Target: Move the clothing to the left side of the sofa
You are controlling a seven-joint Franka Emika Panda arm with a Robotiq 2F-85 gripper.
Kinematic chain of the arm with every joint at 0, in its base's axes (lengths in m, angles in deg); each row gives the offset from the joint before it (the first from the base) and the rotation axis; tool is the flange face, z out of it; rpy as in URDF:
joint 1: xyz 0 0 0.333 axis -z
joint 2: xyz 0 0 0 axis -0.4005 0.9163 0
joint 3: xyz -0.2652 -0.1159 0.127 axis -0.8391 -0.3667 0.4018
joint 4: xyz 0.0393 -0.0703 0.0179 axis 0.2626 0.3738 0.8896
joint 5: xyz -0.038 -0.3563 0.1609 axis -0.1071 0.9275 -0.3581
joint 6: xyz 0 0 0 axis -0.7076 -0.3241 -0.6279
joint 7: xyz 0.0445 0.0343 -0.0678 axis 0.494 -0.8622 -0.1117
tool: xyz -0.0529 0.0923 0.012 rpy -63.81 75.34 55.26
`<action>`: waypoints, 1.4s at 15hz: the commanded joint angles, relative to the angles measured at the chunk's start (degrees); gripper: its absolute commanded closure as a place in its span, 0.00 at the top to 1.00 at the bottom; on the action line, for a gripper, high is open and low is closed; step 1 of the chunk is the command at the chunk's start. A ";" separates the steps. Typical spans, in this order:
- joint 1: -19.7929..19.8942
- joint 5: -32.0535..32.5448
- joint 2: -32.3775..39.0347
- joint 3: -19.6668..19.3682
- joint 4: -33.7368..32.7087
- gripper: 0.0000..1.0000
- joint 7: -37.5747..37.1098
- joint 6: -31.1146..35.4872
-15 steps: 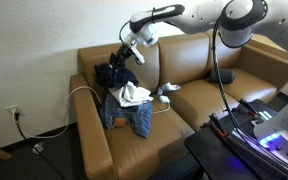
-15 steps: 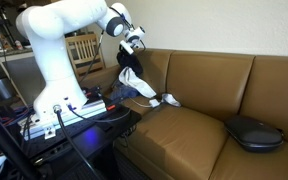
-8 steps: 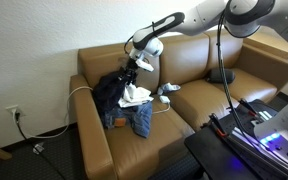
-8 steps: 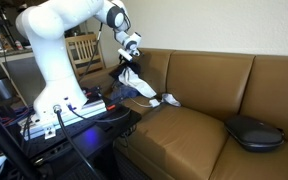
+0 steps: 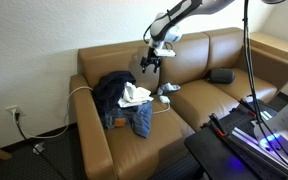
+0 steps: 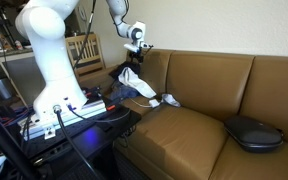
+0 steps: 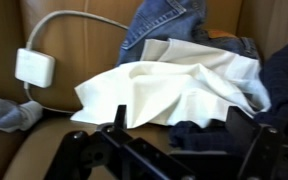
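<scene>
**Gripper lets go, dark top back on the pile**

The gripper stands open with nothing between its fingers, up in front of the sofa's back cushions. In the wrist view its two dark fingers stand wide apart above the heap.

A second ago it was a little higher, over the end seat, pinching the dark top and holding it up off the pile. Half a second ago the cloth was sagging down onto the other garments. Now the gripper has drawn away toward the middle cushion, and the dark top lies slumped on the pile.

The clothing is all on one end seat of the sofa, beside its boxy arm. I count three garments: the dark top, one white shirt lying on top, and one pair of jeans underneath, reaching toward the seat's front edge.

There is one thin white cable looping over the sofa arm to one white charger brick. One small grey-white bundle lies just beside the pile, possibly a sock; it is too small to be sure. One dark rounded object sits well apart on the far seat. The sofa has three back cushions.
</scene>
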 commanded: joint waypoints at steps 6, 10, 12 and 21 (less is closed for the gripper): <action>-3.20 -1.80 -0.97 -14.55 21.93 1.00 -12.59 26.19; -10.95 -1.31 8.21 -22.89 22.23 1.00 -17.65 45.53; -16.22 -4.09 12.67 -27.39 20.98 1.00 -19.00 50.33; -21.86 -15.53 18.40 -28.27 17.48 1.00 -16.63 57.27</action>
